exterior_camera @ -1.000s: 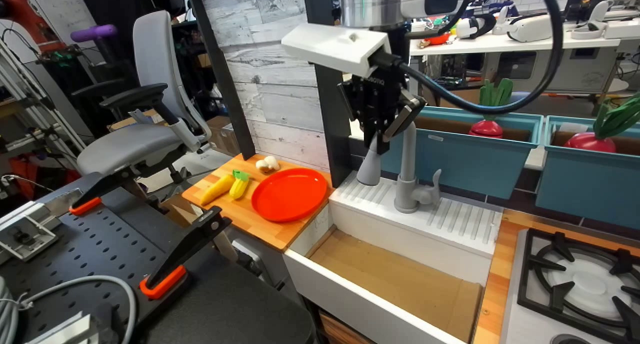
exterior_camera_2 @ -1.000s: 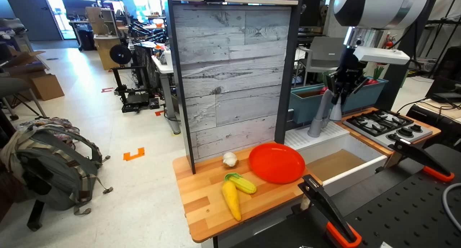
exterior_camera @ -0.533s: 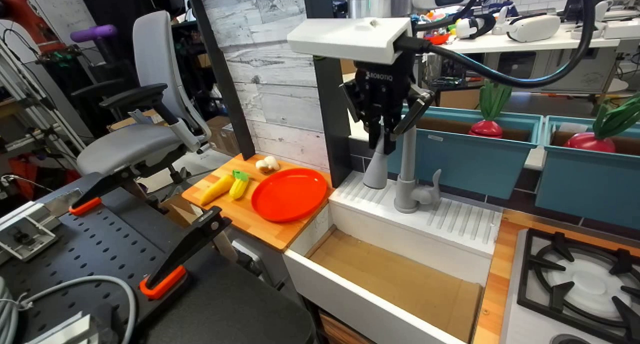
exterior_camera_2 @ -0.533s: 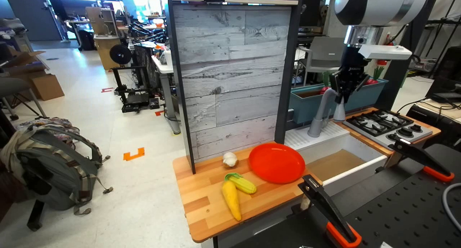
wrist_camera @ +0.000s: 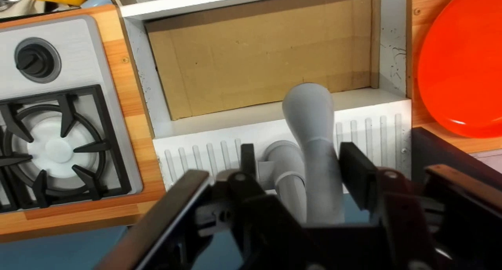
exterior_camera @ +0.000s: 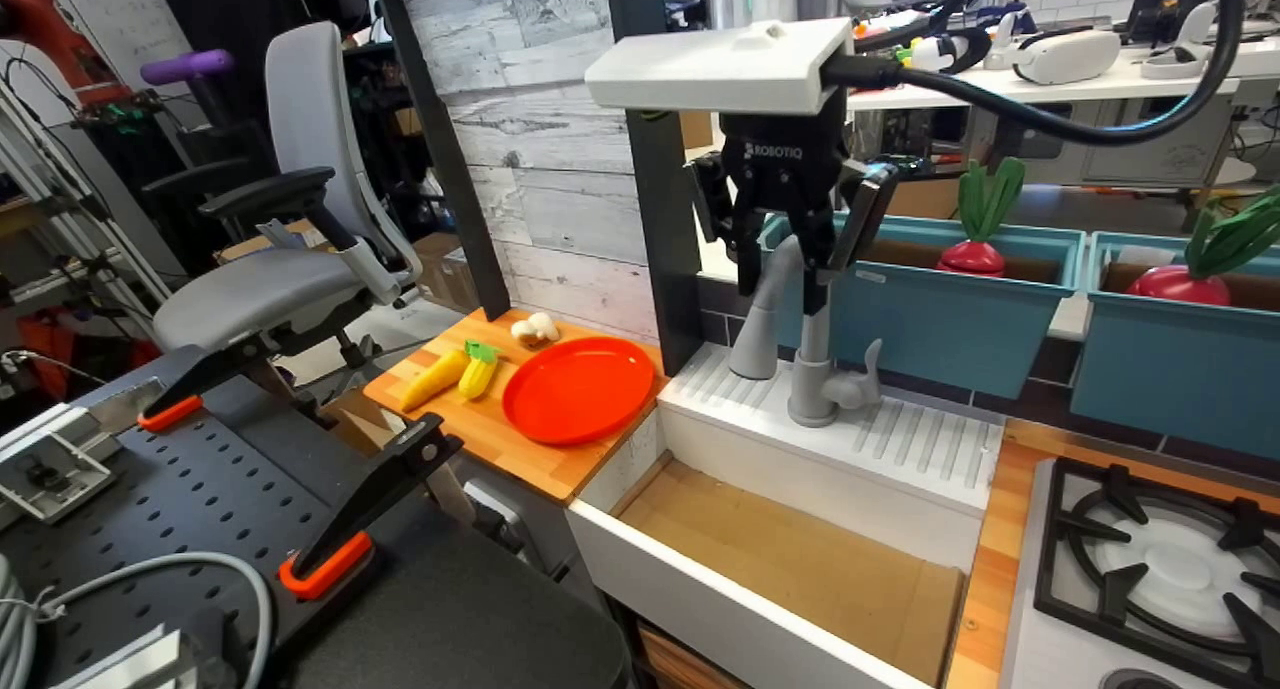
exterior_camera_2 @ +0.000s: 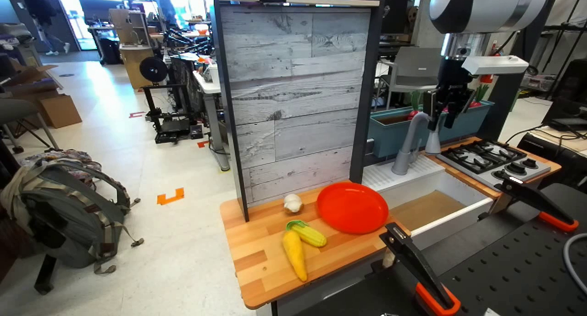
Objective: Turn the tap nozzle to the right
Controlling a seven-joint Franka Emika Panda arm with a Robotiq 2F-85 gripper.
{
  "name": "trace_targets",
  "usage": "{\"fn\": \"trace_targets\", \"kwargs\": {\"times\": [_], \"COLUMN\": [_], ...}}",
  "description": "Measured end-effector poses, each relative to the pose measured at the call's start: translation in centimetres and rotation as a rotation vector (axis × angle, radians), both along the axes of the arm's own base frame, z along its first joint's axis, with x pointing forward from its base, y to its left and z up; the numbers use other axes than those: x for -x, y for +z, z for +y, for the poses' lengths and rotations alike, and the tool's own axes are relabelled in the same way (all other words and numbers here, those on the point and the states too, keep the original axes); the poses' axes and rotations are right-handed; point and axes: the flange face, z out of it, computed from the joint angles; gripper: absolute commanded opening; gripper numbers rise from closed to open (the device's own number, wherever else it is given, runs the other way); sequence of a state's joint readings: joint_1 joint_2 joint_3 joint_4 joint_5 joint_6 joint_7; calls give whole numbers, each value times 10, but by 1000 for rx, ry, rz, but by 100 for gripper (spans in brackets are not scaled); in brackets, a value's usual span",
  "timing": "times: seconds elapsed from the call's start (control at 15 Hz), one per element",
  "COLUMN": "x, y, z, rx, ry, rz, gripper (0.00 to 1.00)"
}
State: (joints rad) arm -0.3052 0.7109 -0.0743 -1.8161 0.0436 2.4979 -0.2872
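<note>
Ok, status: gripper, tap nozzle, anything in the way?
Gripper open, fingers either side. Tap nozzle between them, contact unclear. Teal planter behind it, possible snag.

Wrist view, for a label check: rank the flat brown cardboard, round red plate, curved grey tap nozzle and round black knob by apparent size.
Brown cardboard
Red plate, partly out of view
Grey tap nozzle, nearest the camera
Black knob

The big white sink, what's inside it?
Flat brown cardboard covers the bottom of the white box-shaped sink. What's under the cardboard can't be seen. In the wrist view, the curved matte grey tap nozzle hides a little of the cardboard's edge.
</note>
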Motion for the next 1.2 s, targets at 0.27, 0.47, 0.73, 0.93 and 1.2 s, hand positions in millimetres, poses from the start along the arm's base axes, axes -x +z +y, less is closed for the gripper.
{"fn": "trace_targets", "kwargs": {"times": [0.27, 0.47, 0.73, 0.93, 1.2], "x": [2, 4, 8, 11, 25], "y": [2, 8, 20, 30, 51], "z": [-9, -17, -32, -31, -21], "rx": [27, 51, 85, 85, 71], "ry": [20, 50, 98, 149, 241], "rz": [8, 13, 13, 10, 7], "gripper": [100, 100, 100, 100, 100]}}
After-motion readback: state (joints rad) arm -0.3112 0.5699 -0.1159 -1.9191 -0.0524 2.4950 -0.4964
